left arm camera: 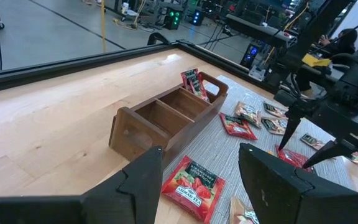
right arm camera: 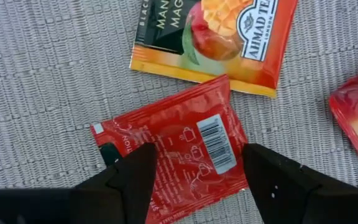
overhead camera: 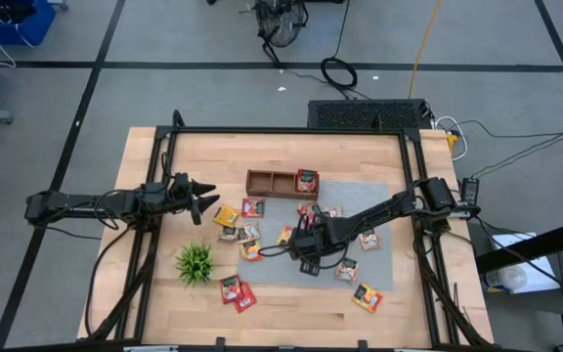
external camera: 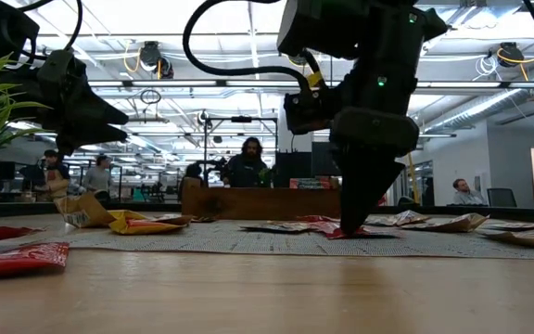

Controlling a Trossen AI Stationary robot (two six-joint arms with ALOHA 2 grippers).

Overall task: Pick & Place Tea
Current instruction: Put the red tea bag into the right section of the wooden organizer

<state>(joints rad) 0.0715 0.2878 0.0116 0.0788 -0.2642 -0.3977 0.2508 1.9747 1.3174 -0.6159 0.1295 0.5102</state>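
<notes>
A light wooden table (overhead camera: 164, 313) carries a grey woven mat (overhead camera: 379, 274) spread over its middle and right side. At the mat's far edge stands a dark wooden tray (overhead camera: 267, 182) with compartments — one red packet (overhead camera: 307, 180) upright in its right end. Tea packets (overhead camera: 250, 230) lie scattered across the mat and just left of it — two red ones (overhead camera: 238, 292) on bare wood near its front left corner, beside a small green plant (overhead camera: 194, 262).
</notes>
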